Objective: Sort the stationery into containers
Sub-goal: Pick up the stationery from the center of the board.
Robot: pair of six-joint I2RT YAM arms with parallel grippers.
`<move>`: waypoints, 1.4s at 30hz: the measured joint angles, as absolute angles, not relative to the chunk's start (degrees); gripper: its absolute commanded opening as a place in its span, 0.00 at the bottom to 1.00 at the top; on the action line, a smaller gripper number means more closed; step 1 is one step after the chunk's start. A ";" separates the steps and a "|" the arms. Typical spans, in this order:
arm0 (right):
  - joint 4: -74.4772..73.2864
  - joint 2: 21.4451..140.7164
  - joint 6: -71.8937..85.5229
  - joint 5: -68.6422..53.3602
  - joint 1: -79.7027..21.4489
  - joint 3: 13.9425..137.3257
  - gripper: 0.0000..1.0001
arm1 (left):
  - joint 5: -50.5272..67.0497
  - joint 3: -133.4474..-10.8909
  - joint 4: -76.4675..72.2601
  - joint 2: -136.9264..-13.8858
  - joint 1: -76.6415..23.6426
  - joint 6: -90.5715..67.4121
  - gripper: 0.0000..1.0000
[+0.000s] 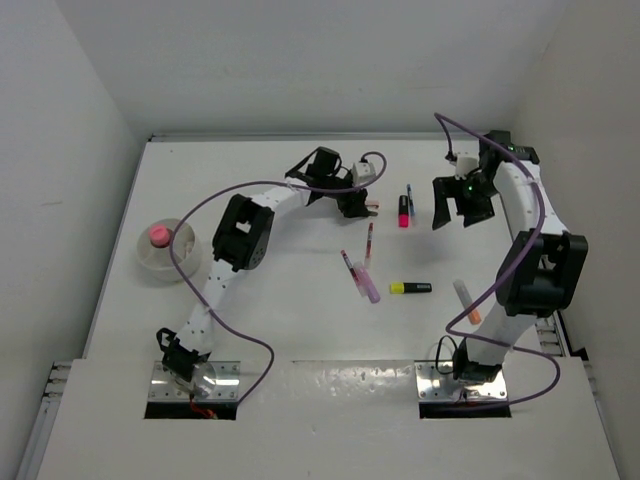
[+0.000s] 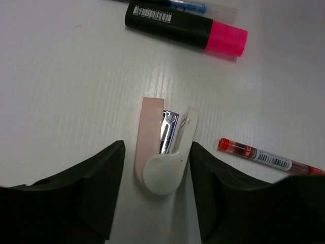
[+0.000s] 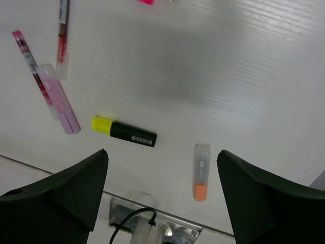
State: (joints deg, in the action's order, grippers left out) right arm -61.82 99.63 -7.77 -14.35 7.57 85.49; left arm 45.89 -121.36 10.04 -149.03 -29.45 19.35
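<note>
Left fingers (image 2: 96, 183) spread, straddling a small pink-and-white plastic stapler (image 2: 150, 127), perhaps touching it; right fingers (image 3: 66, 188) spread wide too.

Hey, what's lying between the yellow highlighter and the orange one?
Nothing; only bare table separates the yellow highlighter from the orange highlighter, clearest in the right wrist view.

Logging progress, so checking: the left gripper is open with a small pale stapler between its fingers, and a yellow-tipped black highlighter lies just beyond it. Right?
Not quite: the black highlighter beyond the stapler is pink-tipped, not yellow, as the left wrist view shows. The left gripper is open with the stapler between its fingers.
</note>
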 measured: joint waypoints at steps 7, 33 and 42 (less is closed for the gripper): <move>-61.71 104.29 -3.79 -19.84 3.33 89.21 0.87 | 42.89 -115.98 7.29 -146.10 -30.09 23.11 0.34; -38.74 115.35 21.58 -55.75 -3.84 96.86 0.82 | 34.92 -84.27 -7.14 -106.65 -29.87 24.82 0.19; -30.17 112.49 25.80 -60.60 -3.92 93.17 0.67 | 34.92 -82.06 -6.20 -106.26 -30.85 24.91 0.19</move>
